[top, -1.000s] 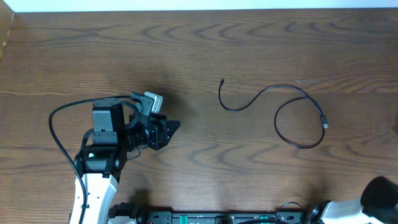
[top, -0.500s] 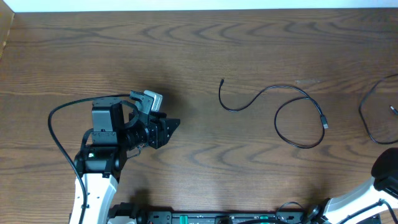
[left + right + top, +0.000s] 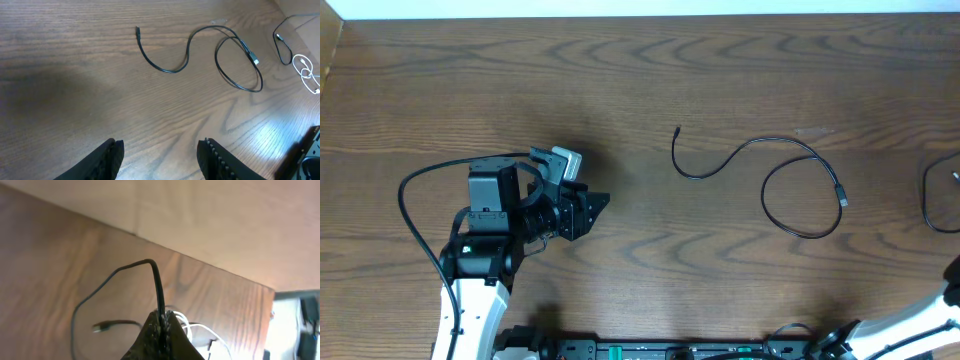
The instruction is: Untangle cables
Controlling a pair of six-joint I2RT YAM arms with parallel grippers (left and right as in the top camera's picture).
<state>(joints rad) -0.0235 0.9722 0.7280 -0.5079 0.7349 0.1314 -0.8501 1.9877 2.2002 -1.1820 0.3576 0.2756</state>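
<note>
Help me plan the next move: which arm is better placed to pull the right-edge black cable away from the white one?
Probably right: the right gripper is shut on that black cable, white cable close by; the left gripper is open, empty and far off.

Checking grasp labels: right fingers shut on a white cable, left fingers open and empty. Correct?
Not quite. The right fingers are shut on a black cable, not a white one; the right wrist view shows it, with the white cable lying beyond them. Left fingers open and empty stands.
</note>
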